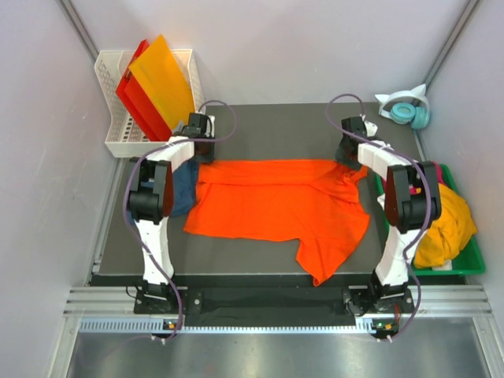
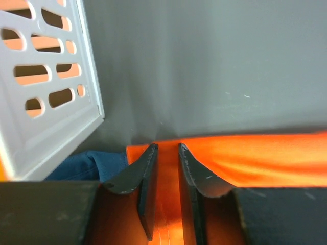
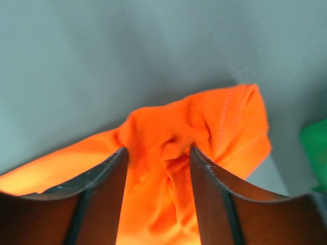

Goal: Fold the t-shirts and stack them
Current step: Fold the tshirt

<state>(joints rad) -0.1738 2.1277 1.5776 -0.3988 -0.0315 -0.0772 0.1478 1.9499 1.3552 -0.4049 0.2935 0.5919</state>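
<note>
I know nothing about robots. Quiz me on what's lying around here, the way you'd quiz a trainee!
1. True or false: the orange shirt lies inside the green bin.
2. What is in the green bin? A: a yellow shirt. B: socks. C: a towel.
3. Fill in: beside the left gripper lies a ___ shirt.

Key:
1: false, it lies spread on the table.
2: A.
3: blue shirt.
</note>
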